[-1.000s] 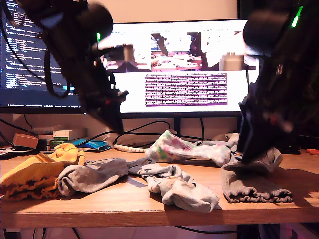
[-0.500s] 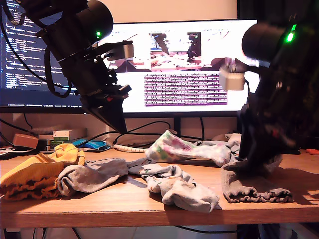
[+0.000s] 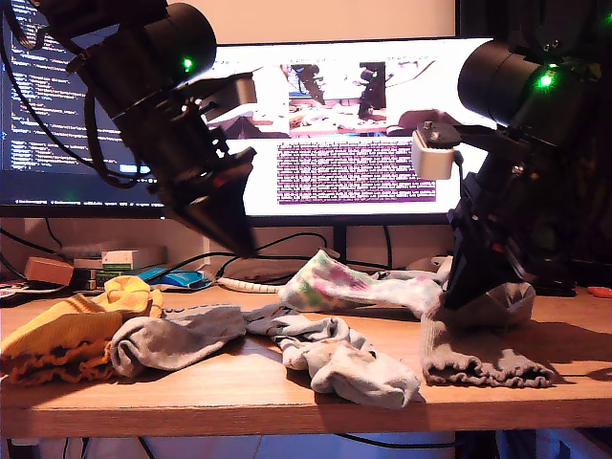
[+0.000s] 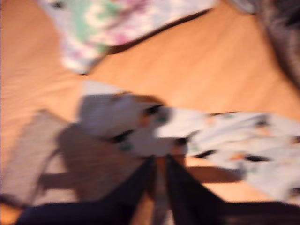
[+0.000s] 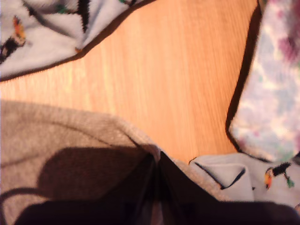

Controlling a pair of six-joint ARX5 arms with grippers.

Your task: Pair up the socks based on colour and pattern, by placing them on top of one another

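Observation:
Several socks lie on the wooden desk (image 3: 239, 382). A mustard-yellow sock (image 3: 67, 335) is at the exterior view's left, with a plain grey sock (image 3: 177, 335) beside it. A pale printed sock (image 3: 344, 359) (image 4: 225, 140) lies in the middle, and a tie-dye sock (image 3: 344, 285) (image 4: 108, 23) (image 5: 276, 93) lies behind it. My first gripper (image 3: 237, 247) (image 4: 158, 164) hangs shut and empty above the printed sock. My second gripper (image 3: 454, 298) (image 5: 157, 161) is shut on a second grey sock (image 3: 478, 361) (image 5: 61, 140). One end of that sock is held up while its frilly cuff rests on the desk.
Two monitors (image 3: 335, 124) stand behind the desk, with cables (image 3: 277, 251) trailing under them. A blue packet (image 3: 182, 279) and small boxes (image 3: 120, 260) sit at the back on the exterior view's left. The desk's front edge (image 3: 287, 416) runs just below the socks.
My second gripper has risen, pulling the grey sock's pinched end up off the desk. My first arm has swung a little toward the exterior view's right, still shut.

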